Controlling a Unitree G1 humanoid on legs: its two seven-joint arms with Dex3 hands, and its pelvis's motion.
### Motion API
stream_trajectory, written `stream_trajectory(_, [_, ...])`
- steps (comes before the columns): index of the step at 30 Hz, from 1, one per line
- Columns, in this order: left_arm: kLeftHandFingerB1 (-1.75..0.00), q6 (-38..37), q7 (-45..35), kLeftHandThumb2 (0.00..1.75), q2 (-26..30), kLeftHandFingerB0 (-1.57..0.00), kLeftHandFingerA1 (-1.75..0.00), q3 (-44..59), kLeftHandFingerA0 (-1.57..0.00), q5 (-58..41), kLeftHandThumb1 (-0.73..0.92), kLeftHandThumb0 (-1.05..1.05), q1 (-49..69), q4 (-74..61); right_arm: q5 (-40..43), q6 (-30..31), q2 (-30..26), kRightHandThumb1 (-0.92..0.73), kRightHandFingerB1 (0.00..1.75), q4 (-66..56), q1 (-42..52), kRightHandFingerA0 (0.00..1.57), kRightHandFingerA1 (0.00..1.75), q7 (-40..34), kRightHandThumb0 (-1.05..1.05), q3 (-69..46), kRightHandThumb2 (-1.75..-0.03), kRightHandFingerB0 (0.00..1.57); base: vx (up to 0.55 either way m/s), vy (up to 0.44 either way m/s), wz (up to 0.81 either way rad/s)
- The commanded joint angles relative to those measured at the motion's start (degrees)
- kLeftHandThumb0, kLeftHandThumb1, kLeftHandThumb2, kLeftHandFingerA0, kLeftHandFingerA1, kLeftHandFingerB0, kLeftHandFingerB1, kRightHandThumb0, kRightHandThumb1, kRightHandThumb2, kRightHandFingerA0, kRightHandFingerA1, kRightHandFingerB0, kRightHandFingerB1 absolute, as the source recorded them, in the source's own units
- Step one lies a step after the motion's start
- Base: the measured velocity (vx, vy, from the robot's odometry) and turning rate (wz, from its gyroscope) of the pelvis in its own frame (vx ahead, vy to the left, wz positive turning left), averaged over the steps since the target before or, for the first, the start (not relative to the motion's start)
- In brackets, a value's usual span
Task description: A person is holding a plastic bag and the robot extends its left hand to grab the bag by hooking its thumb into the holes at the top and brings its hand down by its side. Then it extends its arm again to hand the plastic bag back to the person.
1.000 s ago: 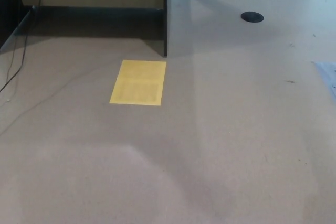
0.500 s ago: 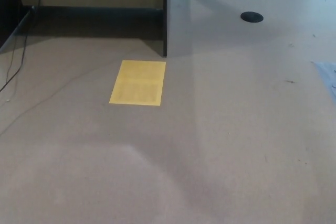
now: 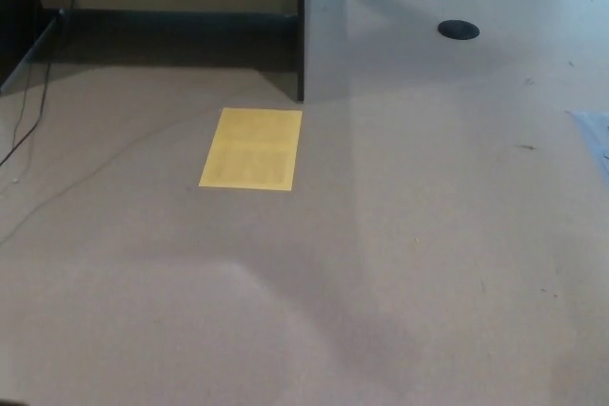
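The head view looks down at a bare tan floor (image 3: 428, 235). No plastic bag shows anywhere in it. Only a dark sliver of my left arm is in the picture, at the bottom left corner. No person is in view either.
A yellow rectangular sheet (image 3: 251, 148) lies flat on the floor left of centre. A dark vertical panel edge (image 3: 300, 35) stands behind it, with a shadowed recess to its left. A black round disc (image 3: 458, 29) sits at the upper right. A thin cable (image 3: 29, 111) runs along the left side. A pale sheet's corner (image 3: 595, 135) shows at the right edge.
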Motion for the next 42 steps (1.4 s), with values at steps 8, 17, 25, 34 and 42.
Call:
stream_trajectory(8, [-1.18,2.8,-16.6,1.16,2.8,-0.88,-1.63,10.8,-1.04,-9.8,0.49,0.07,-13.1,-28.7,0.5,-0.1,-0.6,-0.63,0.47,-0.6,0.9,0.79,0.53,-0.4,-0.23,-0.5,-0.59,0.67,0.00,0.000,0.00])
stream_trajectory(17, [-0.99,8.1,-28.8,0.72,0.7,-0.80,-1.63,11.4,-0.88,-12.7,0.75,-0.16,-33.1,-31.7,0.7,0.1,-0.3,-0.63,0.46,-1.1,0.8,0.79,0.55,-0.8,-0.23,-0.7,-0.59,0.66,0.00,0.000,0.00])
stream_trajectory(25, [-1.05,13.7,-36.8,0.83,-8.6,-0.80,-1.65,3.1,-1.00,-6.2,0.56,-0.20,-54.1,-27.6,0.9,0.4,-0.2,-0.63,0.47,-1.6,0.3,0.78,0.54,-0.9,-0.21,-0.9,-0.58,0.67,0.00,0.000,0.00])
stream_trajectory(34, [-1.10,15.4,-37.9,0.94,-16.9,-0.79,-1.39,-4.4,-1.29,-3.6,0.54,-0.19,-69.6,-13.6,1.2,0.3,-0.5,-0.63,0.48,-3.1,0.9,0.83,0.59,0.3,-0.22,-1.2,-0.59,0.67,0.00,0.000,0.00])
stream_trajectory(42, [-1.19,17.1,-37.2,0.64,-17.2,-0.77,-1.68,-6.3,-1.00,-2.7,0.61,-0.16,-76.2,-7.4,0.1,0.8,-1.0,-0.63,0.47,-3.0,0.0,0.88,0.59,0.1,-0.23,-0.7,-0.58,0.70,0.00,0.000,0.00])
